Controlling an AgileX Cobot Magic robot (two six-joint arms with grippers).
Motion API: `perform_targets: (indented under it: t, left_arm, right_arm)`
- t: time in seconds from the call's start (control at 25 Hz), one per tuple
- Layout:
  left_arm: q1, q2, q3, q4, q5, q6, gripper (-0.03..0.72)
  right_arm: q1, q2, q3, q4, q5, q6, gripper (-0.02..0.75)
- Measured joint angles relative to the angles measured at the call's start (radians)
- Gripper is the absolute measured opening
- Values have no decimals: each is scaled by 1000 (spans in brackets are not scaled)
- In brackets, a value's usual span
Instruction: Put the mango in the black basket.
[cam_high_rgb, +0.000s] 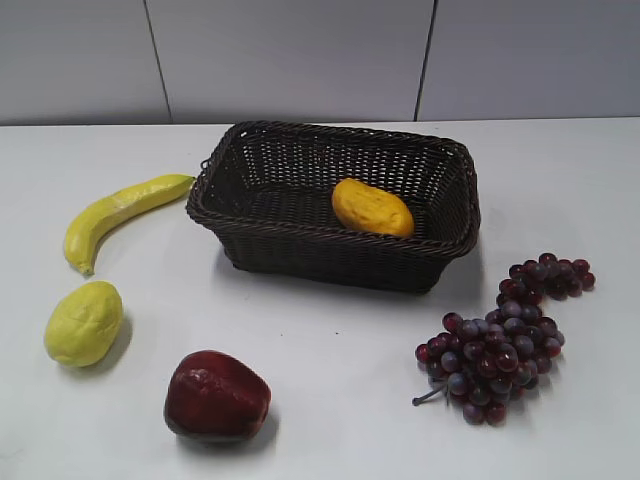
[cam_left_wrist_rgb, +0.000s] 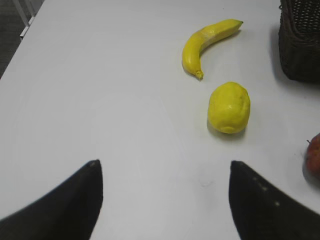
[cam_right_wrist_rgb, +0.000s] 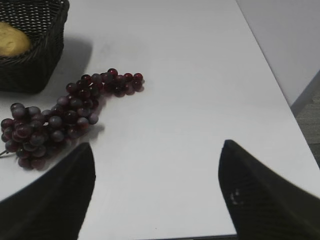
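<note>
The orange-yellow mango lies inside the black basket, toward its right side. It also shows in the right wrist view inside the basket. A corner of the basket shows in the left wrist view. My left gripper is open and empty over bare table, near the lemon. My right gripper is open and empty over bare table, right of the grapes. Neither gripper shows in the exterior view.
A banana, a pale yellow lemon and a dark red apple lie left and front of the basket. A bunch of purple grapes lies to its front right. The table's right edge is near my right gripper.
</note>
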Motion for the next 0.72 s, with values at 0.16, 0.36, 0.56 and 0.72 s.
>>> perform_targets:
  t: [0.16, 0.36, 0.56, 0.72]
  left_arm:
    - [0, 0, 0, 0, 0, 0, 589]
    - [0, 0, 0, 0, 0, 0, 589]
    - [0, 0, 0, 0, 0, 0, 589]
    - [0, 0, 0, 0, 0, 0, 589]
  right_arm:
    - [0, 0, 0, 14, 0, -19, 590]
    - [0, 0, 0, 16, 0, -23, 591]
    - [0, 0, 0, 16, 0, -23, 591]
    - [0, 0, 0, 16, 0, -23, 591]
